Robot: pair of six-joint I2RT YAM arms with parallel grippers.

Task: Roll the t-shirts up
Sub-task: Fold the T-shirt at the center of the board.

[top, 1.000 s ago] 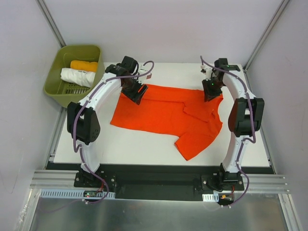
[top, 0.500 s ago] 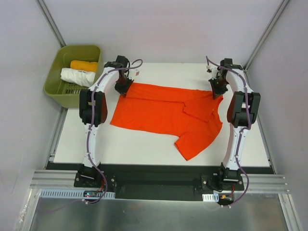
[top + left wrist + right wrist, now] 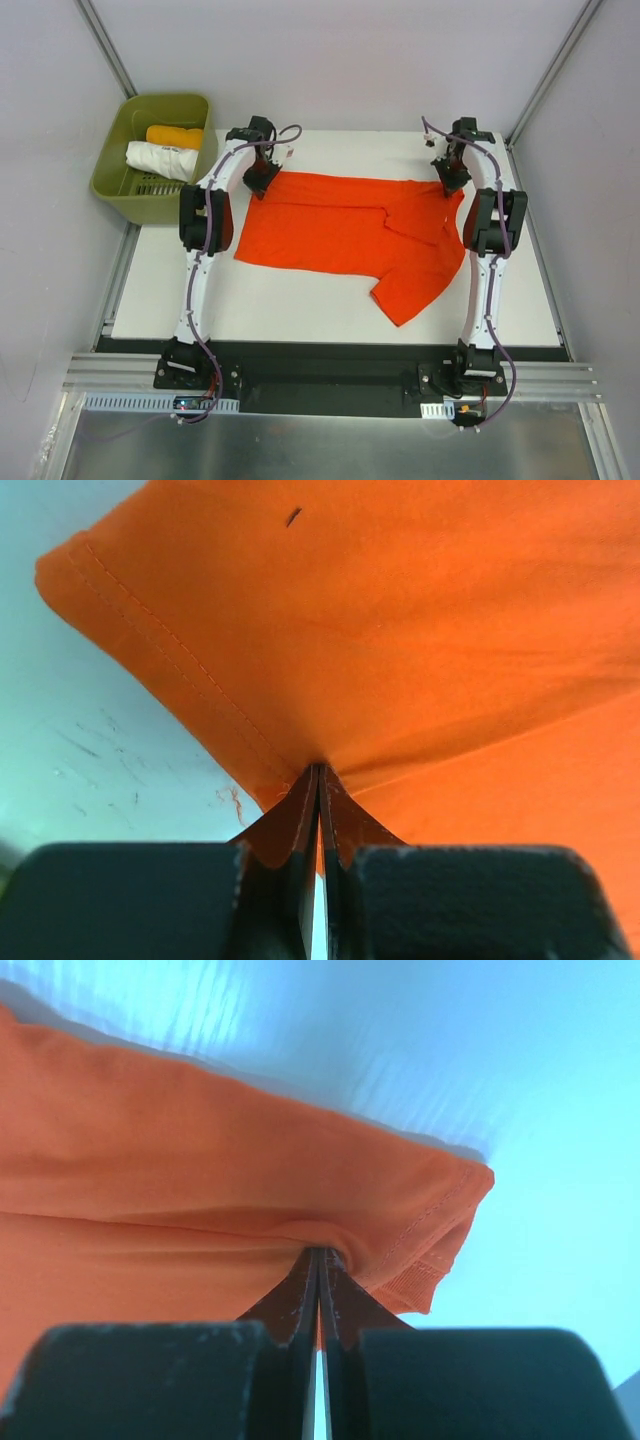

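A bright red-orange t-shirt (image 3: 350, 235) lies spread across the white table (image 3: 300, 310), one sleeve pointing toward the near right. My left gripper (image 3: 262, 182) is shut on the shirt's far left corner; the left wrist view shows hemmed cloth (image 3: 400, 630) pinched at the closed tips (image 3: 320, 770). At the far right corner my right gripper (image 3: 452, 184) is shut on the shirt; in the right wrist view a folded edge (image 3: 250, 1190) bunches at the tips (image 3: 320, 1252).
A green basket (image 3: 120, 190) stands off the table's far left corner, holding a rolled yellow-orange cloth (image 3: 174, 136) and a rolled white cloth (image 3: 160, 159). Grey walls and metal posts enclose the table. Both arms stretch along the table's left and right sides.
Both grippers moved to the shirt's far corners and closed on the cloth. The far edge is now pulled straighter and slightly farther back.
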